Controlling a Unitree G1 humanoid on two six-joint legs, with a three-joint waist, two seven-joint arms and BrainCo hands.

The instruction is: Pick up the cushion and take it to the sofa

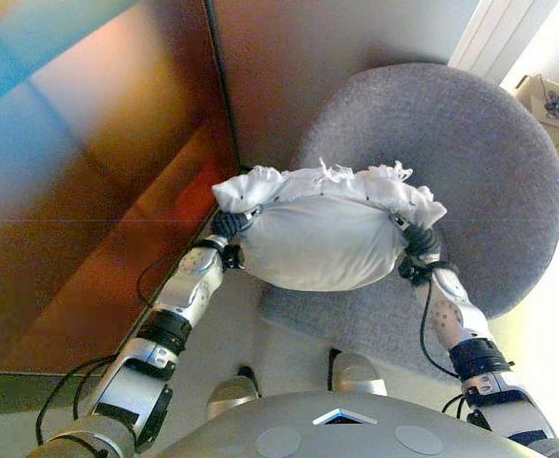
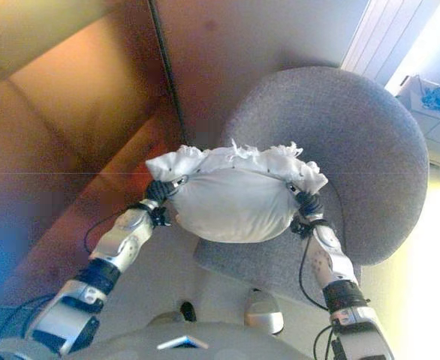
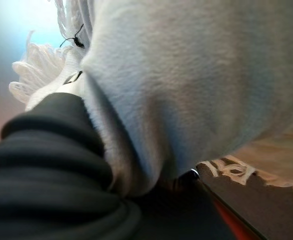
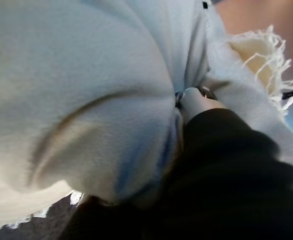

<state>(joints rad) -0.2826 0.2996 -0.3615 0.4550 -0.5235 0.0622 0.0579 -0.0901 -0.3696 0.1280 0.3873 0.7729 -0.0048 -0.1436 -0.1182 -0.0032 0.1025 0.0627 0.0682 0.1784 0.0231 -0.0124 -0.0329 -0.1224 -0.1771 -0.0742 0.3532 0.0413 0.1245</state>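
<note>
A white cushion with a fringed edge hangs in the air, pressed between my two hands. My left hand is at its left end and my right hand at its right end; both are sunk into the fabric. The cushion is above the front of a round grey upholstered seat. In the left wrist view the dark cover of my left hand pushes into the cushion. The right wrist view shows the same for my right hand against the cushion.
A tall glossy brown panel stands close on the left, its edge running down beside my left arm. A white slatted surface and a low shelf with cables lie at the far right behind the seat.
</note>
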